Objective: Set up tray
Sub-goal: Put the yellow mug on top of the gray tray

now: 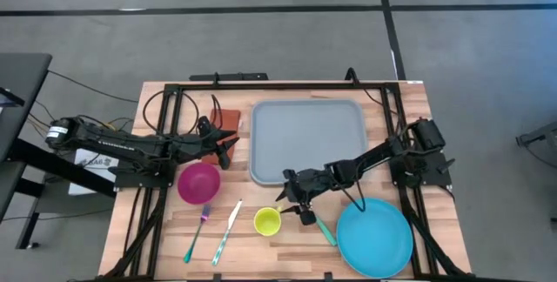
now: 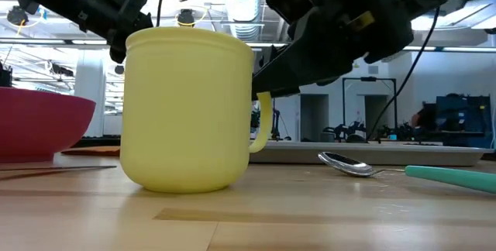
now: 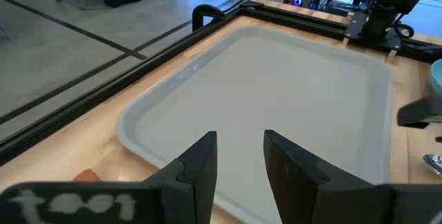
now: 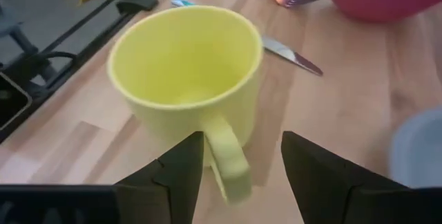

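Note the right gripper [image 4: 238, 165], jaws open astride the yellow mug's [image 4: 185, 72] handle [image 4: 228, 158] for tray [image 1: 307, 138] loading; left jaws parted, empty.

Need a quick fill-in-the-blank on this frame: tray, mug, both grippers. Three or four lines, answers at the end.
1. The tray has ____ on it.
2. The right gripper, open, has its fingers either side of the yellow mug's ____.
3. The mug stands ____ on the table.
4. The left gripper sits over the orange napkin, between the pink bowl and the ____.

Answers: nothing; handle; upright; tray
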Robot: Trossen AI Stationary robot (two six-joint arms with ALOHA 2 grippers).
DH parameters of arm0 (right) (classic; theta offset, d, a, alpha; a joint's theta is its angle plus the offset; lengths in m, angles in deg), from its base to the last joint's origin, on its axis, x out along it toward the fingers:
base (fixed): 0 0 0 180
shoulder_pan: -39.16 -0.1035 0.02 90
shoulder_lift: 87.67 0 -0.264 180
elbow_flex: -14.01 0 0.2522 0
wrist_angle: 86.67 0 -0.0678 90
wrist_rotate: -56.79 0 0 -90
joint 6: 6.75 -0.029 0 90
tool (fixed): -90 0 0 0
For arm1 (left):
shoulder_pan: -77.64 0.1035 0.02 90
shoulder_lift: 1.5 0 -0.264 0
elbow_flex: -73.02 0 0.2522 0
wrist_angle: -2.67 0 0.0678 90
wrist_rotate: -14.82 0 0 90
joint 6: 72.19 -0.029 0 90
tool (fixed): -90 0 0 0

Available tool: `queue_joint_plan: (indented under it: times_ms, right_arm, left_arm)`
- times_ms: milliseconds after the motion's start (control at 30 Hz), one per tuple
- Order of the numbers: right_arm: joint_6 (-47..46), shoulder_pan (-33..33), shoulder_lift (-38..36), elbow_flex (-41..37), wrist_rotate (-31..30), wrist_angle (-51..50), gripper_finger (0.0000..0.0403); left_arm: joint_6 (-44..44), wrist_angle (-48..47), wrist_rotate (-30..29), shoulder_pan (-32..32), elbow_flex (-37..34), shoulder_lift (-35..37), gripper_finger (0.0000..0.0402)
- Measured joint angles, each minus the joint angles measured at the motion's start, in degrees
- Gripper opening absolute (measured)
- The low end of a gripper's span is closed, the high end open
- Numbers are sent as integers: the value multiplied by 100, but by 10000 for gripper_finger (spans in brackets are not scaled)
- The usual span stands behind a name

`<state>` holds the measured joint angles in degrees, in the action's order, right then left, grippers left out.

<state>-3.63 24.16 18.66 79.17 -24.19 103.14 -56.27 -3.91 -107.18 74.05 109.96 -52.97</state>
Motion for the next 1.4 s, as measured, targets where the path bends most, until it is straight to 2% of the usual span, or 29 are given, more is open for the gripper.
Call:
queue_joint_plan:
  times_ms: [100,300,1100,1400]
  right_arm:
    - [-1,63,-3,0,22,-25,183]
    - [32,84,-9,0,475,-122,167]
    - [35,-149,-11,-2,434,-48,113]
    - [35,-147,-11,-2,304,-59,74]
  left_arm:
    - [0,-4,-2,-2,0,0,107]
    - [0,-4,-2,-2,0,0,107]
    - [0,-4,-17,-2,0,0,107]
    - [0,-4,-17,-2,0,0,107]
